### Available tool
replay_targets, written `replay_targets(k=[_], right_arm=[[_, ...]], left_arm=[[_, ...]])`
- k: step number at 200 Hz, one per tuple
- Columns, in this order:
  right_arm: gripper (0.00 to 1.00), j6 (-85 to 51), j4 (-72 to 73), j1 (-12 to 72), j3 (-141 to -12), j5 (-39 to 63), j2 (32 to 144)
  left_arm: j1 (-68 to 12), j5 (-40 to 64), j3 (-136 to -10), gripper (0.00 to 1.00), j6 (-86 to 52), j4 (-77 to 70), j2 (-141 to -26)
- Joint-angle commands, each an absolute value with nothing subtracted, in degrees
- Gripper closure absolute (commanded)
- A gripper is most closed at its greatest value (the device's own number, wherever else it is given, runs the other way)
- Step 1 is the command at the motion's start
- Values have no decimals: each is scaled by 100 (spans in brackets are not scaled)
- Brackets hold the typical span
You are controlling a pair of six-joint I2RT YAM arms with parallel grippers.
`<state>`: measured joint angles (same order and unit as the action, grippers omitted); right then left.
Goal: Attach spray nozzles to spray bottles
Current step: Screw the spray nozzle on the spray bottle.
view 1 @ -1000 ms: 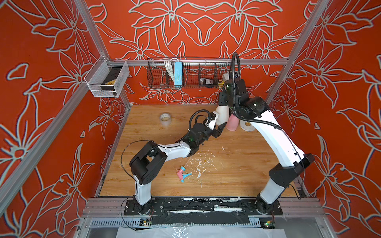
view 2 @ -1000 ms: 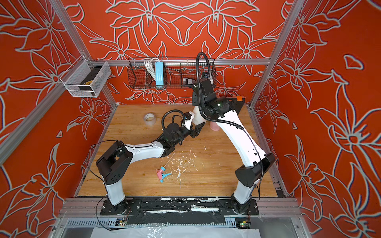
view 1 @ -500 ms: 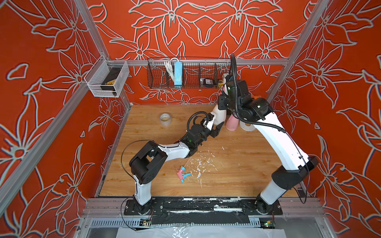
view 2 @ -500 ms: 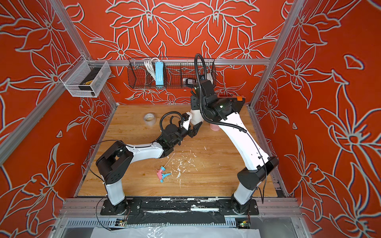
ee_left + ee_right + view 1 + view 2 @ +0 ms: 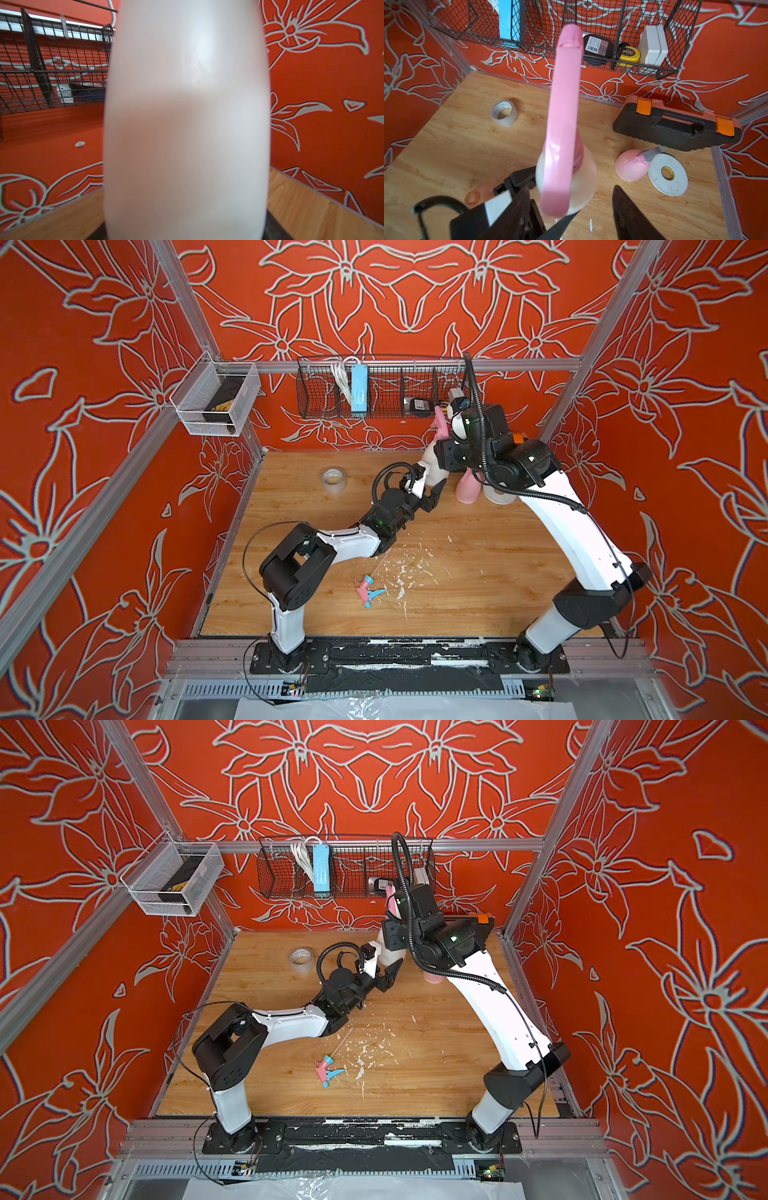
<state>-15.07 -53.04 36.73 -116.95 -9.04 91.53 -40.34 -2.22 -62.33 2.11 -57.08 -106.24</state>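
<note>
We've got the left pincer (image 5: 424, 491) clamped tight on the opaque white cone-shaped plastic bottle (image 5: 187, 124), holding it upright in front of the right end of the black wire basket (image 5: 374, 400). On its neck sits the all-pink plastic trigger nozzle (image 5: 562, 104); whether it's screwed home, we can't tell. The right pincer (image 5: 571, 189) stands spread wide around the nozzle's rear, gripping nothing, one finger (image 5: 627, 214) clear of it. A little further right below the basket, the opaque pink bottle (image 5: 631, 168) wears the grey-topped pink nozzle (image 5: 648, 154), just beside a flat white tape disc (image 5: 667, 173). Well out in front of the basket, the pink-and-blue nozzle (image 5: 368, 592) lies alone on the wooden surface (image 5: 478, 593) among white scraps (image 5: 401, 572). The transparent orange-pink bottle (image 5: 475, 195) lies on its side, half hidden behind the left pincer. Now the writing: in the basket a yellow tape measure (image 5: 628, 55) shows a "3", a black round case (image 5: 598, 46) carries a barcode sticker too small to read, and the clear tape roll (image 5: 504, 112), below the basket's left end, has red print on its core we can't make out.
</note>
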Motion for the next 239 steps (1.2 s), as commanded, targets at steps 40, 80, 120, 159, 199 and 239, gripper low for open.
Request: replay_targets(k=[40, 80, 120, 159, 199, 239], right_arm=[[34, -1328, -4739, 3044, -11117, 1374, 8341], [34, -1829, -4453, 2558, -11140, 2488, 8620], [35, -1957, -4322, 2566, -11420, 2715, 8973], [36, -1960, -4481, 2577, -11731, 2777, 9310], [37, -1900, -4568, 2701, -11882, 2644, 9380], [40, -1795, -4840, 2839, -12224, 2541, 9551]], left_arm=[[-3798, 261, -6183, 54, 0, -5726, -10397], [-3788, 325, -6093, 54, 70, -5680, -10334], [-3788, 404, -6080, 54, 64, -5669, -10343], [-3789, 398, -6088, 54, 70, -5680, -10318], [-3788, 430, -6073, 54, 81, -5654, -10304], [-3788, 446, -6100, 54, 45, -5653, -10338]])
